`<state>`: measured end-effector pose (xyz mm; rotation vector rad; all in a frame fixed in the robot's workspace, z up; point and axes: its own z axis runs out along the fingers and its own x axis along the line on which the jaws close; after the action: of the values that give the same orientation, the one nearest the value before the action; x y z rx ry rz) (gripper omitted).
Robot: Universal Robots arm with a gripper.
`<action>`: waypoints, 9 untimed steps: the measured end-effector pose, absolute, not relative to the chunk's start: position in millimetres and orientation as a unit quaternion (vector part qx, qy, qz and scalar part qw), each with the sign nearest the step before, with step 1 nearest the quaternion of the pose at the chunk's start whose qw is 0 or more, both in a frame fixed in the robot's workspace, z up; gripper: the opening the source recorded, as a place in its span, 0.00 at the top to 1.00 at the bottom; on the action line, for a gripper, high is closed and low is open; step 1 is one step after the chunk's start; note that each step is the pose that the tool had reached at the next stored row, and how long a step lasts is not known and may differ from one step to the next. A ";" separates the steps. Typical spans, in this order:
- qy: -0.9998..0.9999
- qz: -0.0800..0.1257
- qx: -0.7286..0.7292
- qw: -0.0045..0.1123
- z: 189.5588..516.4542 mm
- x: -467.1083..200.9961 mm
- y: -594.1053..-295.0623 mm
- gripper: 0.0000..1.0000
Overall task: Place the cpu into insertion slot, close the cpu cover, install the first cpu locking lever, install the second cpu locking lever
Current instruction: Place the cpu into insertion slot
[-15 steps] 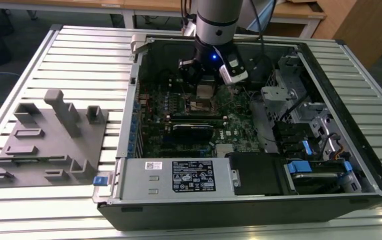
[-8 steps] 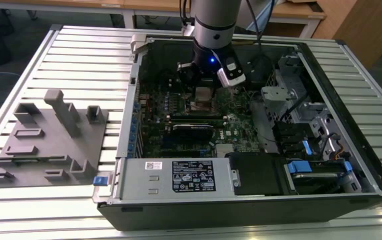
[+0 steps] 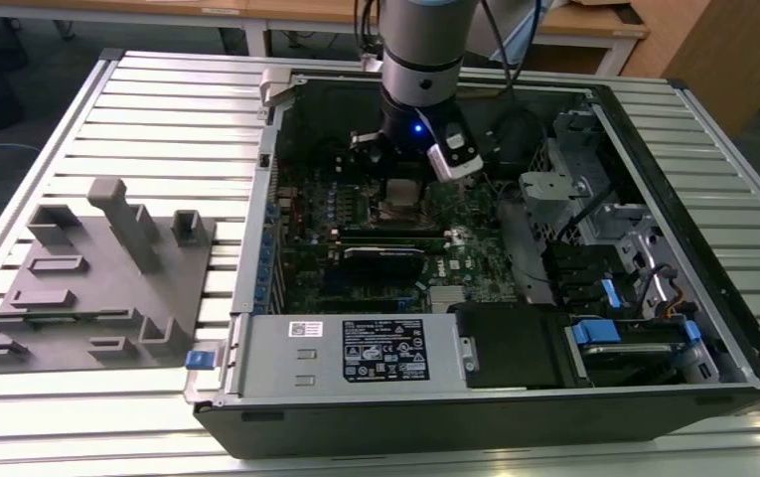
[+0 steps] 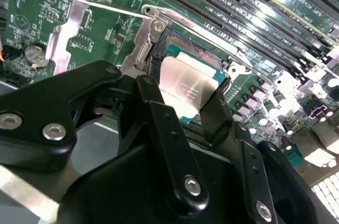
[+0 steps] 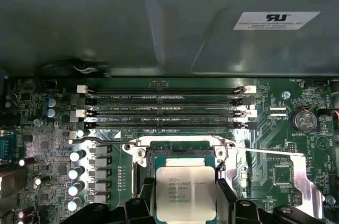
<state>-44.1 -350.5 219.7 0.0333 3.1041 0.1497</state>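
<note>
**Basically still on step one: chip is in the claw, not in the socket**

So going by the exterior view, the arm is reaching down into the open computer case [image 3: 257, 248] at about 12 o'clock over the motherboard [image 3: 353, 253]. The grey fixture tray [image 3: 88, 278] sits out at 9 o'clock from the case, well apart from it.

Progress, as far as I can judge: nothing is finished yet. The cpu [image 5: 185, 192] is hanging just over the insertion slot [image 5: 183, 152], and in both wrist views you can see the bare contact field past the chip's edge. In the second wrist view it looks a bit tilted too, so I'd call it not seated. The silvery plate off to the side looks like the cpu cover [image 5: 304, 181] flipped open. One locking lever [image 5: 270, 153] and the other lever [image 5: 103, 140] are thin rods sticking out away from the socket, not latched. So seating, cover and both levers are all left.

The claw [image 4: 183, 97] is clamped on the cpu. Its black fingers [image 5: 144, 195] pinch two opposite edges, closed only as far as the chip's width allows. It touches nothing else that I can see. The memory slots [image 5: 164, 105] run just beyond the socket, clear of the fingers.
</note>
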 end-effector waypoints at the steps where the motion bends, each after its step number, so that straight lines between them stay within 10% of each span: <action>1: 0.999 0.048 0.011 0.017 219.3 -44.2 -350.5 0.46; 9: 0.999 0.048 0.011 0.017 209.3 -46.4 -350.4 0.46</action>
<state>-46.4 -350.4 209.3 0.0333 3.1031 0.1500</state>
